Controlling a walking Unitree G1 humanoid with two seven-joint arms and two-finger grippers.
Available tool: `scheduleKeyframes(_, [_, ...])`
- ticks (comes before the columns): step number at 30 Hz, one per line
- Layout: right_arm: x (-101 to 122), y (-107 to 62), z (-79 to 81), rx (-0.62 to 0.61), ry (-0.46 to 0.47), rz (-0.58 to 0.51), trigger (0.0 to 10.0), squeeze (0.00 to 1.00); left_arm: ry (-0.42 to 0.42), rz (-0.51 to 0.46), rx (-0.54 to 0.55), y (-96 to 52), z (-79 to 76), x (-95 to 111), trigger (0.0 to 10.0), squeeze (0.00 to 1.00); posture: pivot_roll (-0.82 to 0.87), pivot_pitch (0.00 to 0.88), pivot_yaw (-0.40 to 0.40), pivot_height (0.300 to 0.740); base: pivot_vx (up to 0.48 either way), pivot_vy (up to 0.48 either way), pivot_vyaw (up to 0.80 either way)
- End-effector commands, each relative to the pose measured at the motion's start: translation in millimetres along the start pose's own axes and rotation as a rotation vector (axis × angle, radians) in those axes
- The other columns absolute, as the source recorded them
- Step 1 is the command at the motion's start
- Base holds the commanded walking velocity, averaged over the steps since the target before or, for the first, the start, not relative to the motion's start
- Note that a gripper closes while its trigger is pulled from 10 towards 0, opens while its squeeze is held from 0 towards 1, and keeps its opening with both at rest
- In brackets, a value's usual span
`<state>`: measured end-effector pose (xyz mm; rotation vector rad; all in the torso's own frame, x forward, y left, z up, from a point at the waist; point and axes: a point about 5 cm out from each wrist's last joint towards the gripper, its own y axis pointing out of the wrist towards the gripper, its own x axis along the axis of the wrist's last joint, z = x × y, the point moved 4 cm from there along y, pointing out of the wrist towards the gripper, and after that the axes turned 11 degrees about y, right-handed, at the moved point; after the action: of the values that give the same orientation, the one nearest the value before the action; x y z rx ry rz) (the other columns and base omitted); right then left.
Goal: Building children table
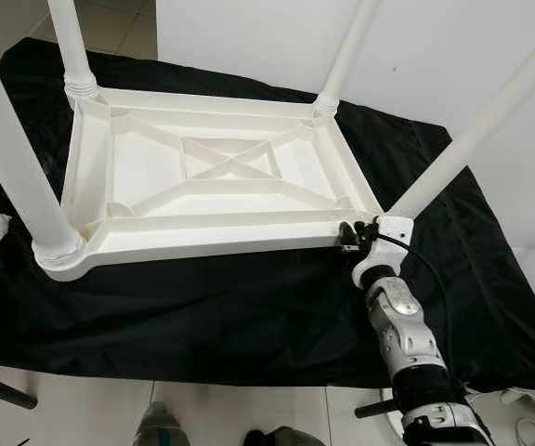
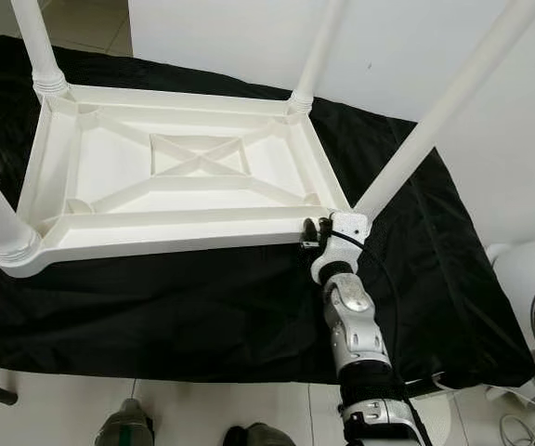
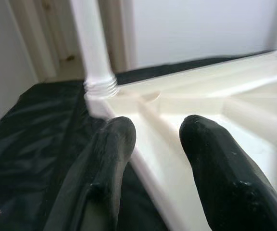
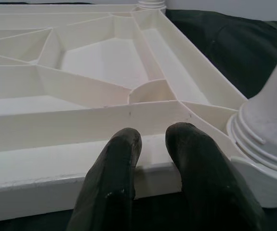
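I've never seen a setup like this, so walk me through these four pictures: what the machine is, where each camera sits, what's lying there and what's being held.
It is a humanoid robot with two silver arms, each ending in a hand of two black fingers. The two wide pictures come from cameras in its head, looking down. A white plastic table lies upside down on a black cloth, all four legs screwed in and pointing up. The other two pictures come from cameras on the wrists, looking along the fingers. The right hand rests on the table's near rim beside a leg. The left hand is in the air by the table's left end, fingers apart. Neither hand has clearly closed on anything.
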<state>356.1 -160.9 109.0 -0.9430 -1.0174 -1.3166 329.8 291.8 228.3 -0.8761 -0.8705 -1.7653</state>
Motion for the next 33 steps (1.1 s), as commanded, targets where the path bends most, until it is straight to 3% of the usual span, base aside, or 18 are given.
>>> scheduleKeyframes(1, [-1,-4.8,-13.5,-0.042,-0.015,0.010,10.0,0.00,-0.061,-0.086,-0.289,-5.2,-50.6,12,10.0,0.00,0.23,0.093,-0.141,0.740,0.000,0.000,0.00])
scheduleKeyframes(3, [-1,-5.0,-14.0,-0.046,-0.015,0.010,10.0,0.00,-0.065,-0.100,-0.328,-8.6,-62.8,16,10.0,0.00,0.24,0.099,-0.138,0.740,0.000,0.000,0.00])
scheduleKeyframes(7, [-3,-5.4,-13.1,-0.046,-0.012,0.010,10.0,0.00,-0.065,-0.106,-0.354,-10.7,-72.0,19,10.0,0.00,0.24,0.101,-0.138,0.740,0.000,0.000,0.00])
scheduleKeyframes(9, [-4,-3.6,-7.9,-0.057,-0.010,0.004,10.0,0.00,-0.079,-0.110,-0.401,-16.5,-93.4,22,10.0,0.00,0.25,0.110,-0.137,0.740,0.000,0.000,0.00])
scheduleKeyframes(13, [-3,-2.1,-6.6,-0.085,-0.029,-0.015,10.0,0.00,-0.088,-0.122,-0.431,-19.0,-107.6,26,10.0,0.00,0.25,0.113,-0.136,0.740,0.000,0.000,0.00])
scheduleKeyframes(18, [-5,-1.1,-19.8,-0.276,-0.061,-0.042,10.0,0.00,-0.160,-0.170,-0.448,-16.8,-128.0,40,10.0,0.00,0.26,0.109,-0.152,0.740,0.000,0.000,0.00])
scheduleKeyframes(22, [-7,-4.5,-26.3,-0.383,-0.036,-0.062,10.0,0.00,-0.174,-0.179,-0.465,-15.2,-134.9,41,10.0,0.00,0.26,0.099,-0.160,0.740,0.000,0.000,0.00])
scheduleKeyframes(33, [-19,-7.8,-37.0,-0.512,-0.021,-0.037,10.0,0.00,-0.180,-0.196,-0.484,-10.7,-143.2,44,10.0,0.00,0.25,0.094,-0.171,0.740,0.000,0.000,0.00])
